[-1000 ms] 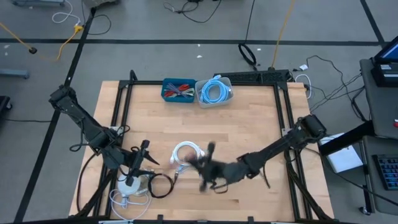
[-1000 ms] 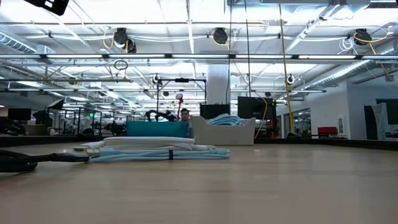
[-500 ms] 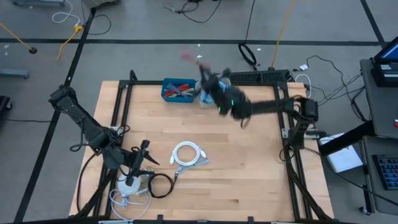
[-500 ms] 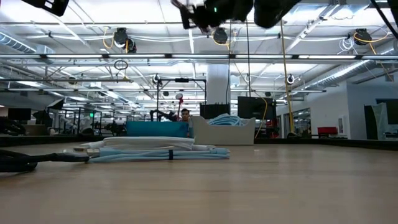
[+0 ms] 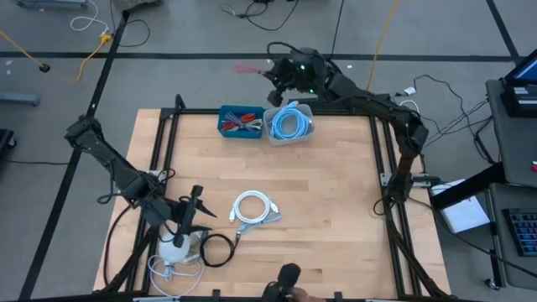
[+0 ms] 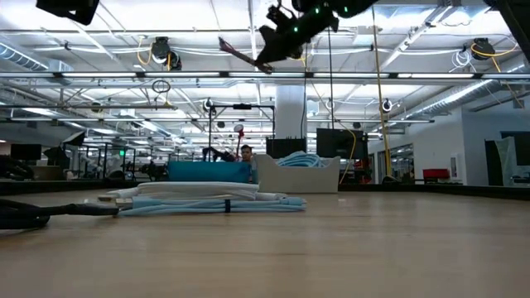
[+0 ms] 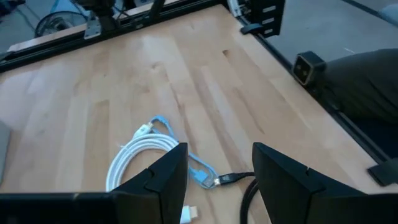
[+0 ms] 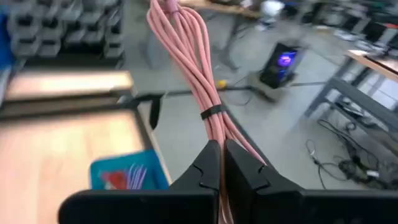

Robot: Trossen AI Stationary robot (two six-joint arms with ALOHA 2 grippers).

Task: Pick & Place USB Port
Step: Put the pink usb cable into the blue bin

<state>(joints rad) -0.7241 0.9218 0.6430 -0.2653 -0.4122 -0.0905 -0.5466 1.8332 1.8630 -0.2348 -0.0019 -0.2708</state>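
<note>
My right gripper is high in the air just beyond the table's far edge and is shut on a bundled pink cable. The cable sticks out from it toward the left, above and behind the blue bin. In the low view the gripper and cable are near the ceiling lights. A coiled white cable lies flat on the wood at the near middle. My left gripper hovers open to the left of that coil, with nothing between its fingers. My right gripper pinches one end of the pink cable bundle between its two fingers. The bundle runs on ahead of the fingers, past a dark tie around its strands. It is held nearly level and lifted clear of the table and the bins.
A white bin holding a light blue cable stands beside the blue bin at the far edge. A black cable and a white round object lie near the left gripper. A dark rounded thing shows at the near edge.
My right gripper has swung from high over the near middle of the table, by the white coil, up and across to beyond the far edge. It stayed shut and carried the pink cable. The white coil and my left gripper stayed where they were.
</note>
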